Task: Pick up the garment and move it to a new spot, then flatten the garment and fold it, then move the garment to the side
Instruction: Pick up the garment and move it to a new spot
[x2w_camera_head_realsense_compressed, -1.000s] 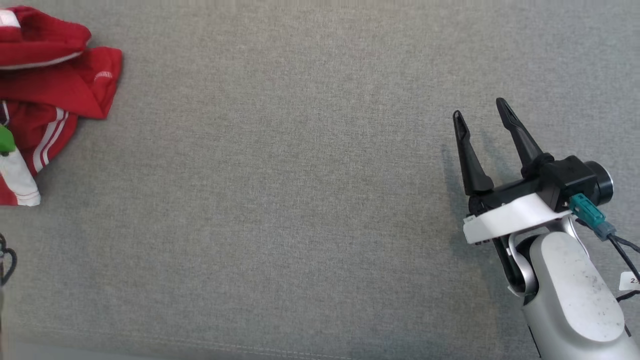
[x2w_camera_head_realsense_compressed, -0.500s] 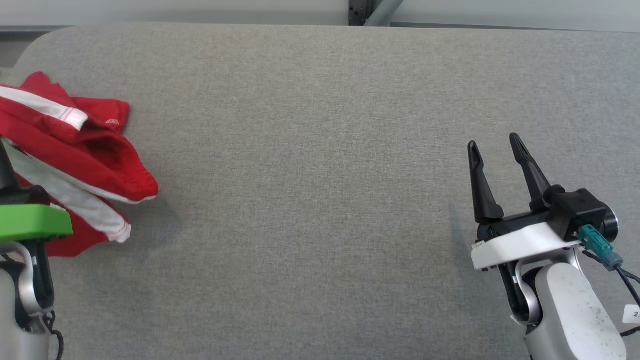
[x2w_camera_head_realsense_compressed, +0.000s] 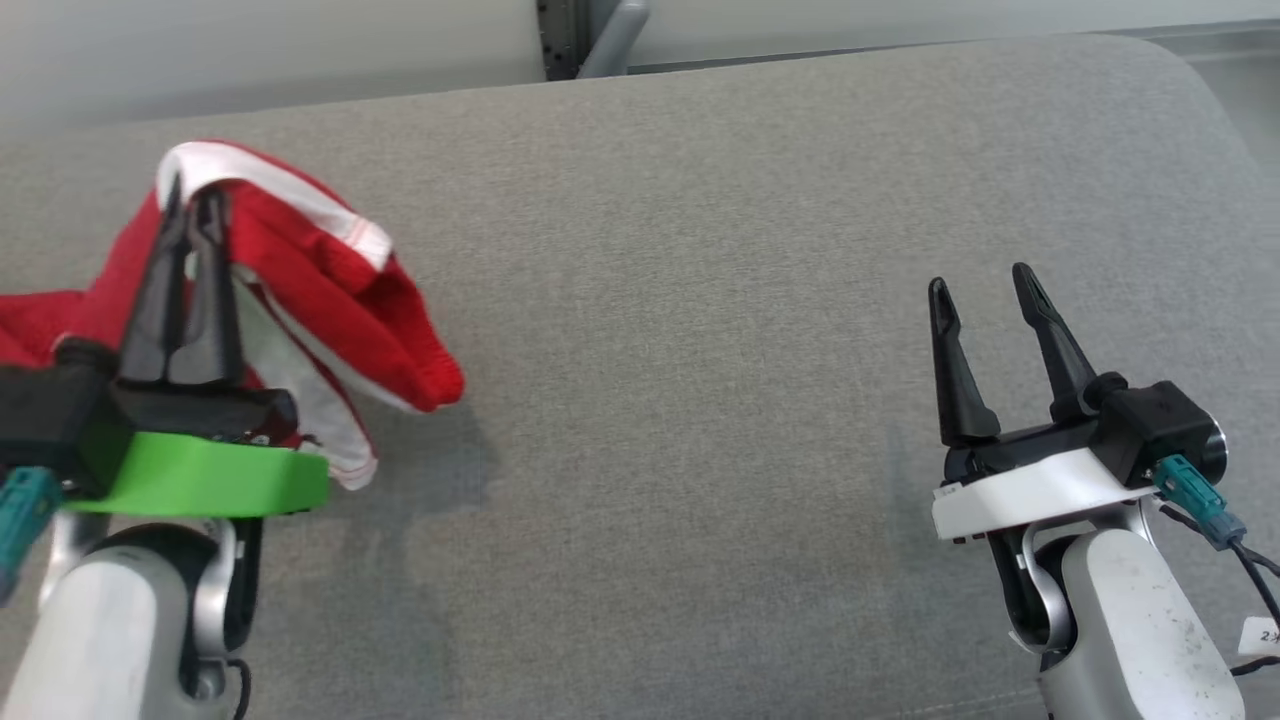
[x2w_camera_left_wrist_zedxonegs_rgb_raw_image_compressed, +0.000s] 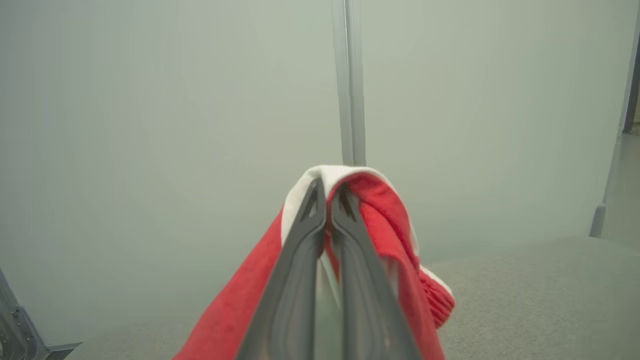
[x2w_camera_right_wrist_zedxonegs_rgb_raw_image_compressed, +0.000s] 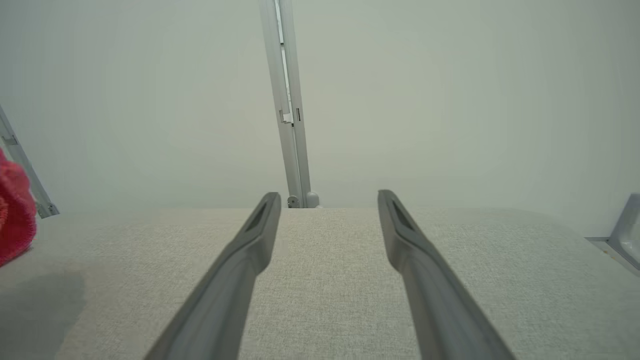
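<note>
Garment (x2w_camera_head_realsense_compressed: 340, 300): red cloth with white trim, at the left side of the head view, raised over the far-left part of the surface. Bunched, not flat.
Hold on garment: white-edged band draped over the tips of the left gripper (x2w_camera_head_realsense_compressed: 193, 205), red folds hanging down on both sides of the fingers (x2w_camera_head_realsense_compressed: 215, 300). One red lobe with a ribbed edge sagging toward the middle of the surface, white strip dangling below it.
Left gripper, jaws: pressed together, clamped on the white-trimmed fold; in the left wrist view (x2w_camera_left_wrist_zedxonegs_rgb_raw_image_compressed: 330, 192) both fingers close side by side with cloth (x2w_camera_left_wrist_zedxonegs_rgb_raw_image_compressed: 385, 225) wrapped round their ends.
Contact with surface: cannot tell whether the lowest folds touch; dark shadow on the fabric just beside the hanging lobe.
Left wrist mount (x2w_camera_head_realsense_compressed: 200, 480): bright green, just beneath the hanging cloth in the head view.
Right gripper (x2w_camera_head_realsense_compressed: 980, 282): at the lower right, well apart from the garment, fingers spread wide, nothing between them. Same wide gap in the right wrist view (x2w_camera_right_wrist_zedxonegs_rgb_raw_image_compressed: 328, 197), with a bit of red cloth (x2w_camera_right_wrist_zedxonegs_rgb_raw_image_compressed: 12, 215) at that view's left edge.
Surface (x2w_camera_head_realsense_compressed: 680, 300): grey woven padding with rounded far corners.
Background: pale wall, upright metal post (x2w_camera_head_realsense_compressed: 590, 35) behind the far edge.
</note>
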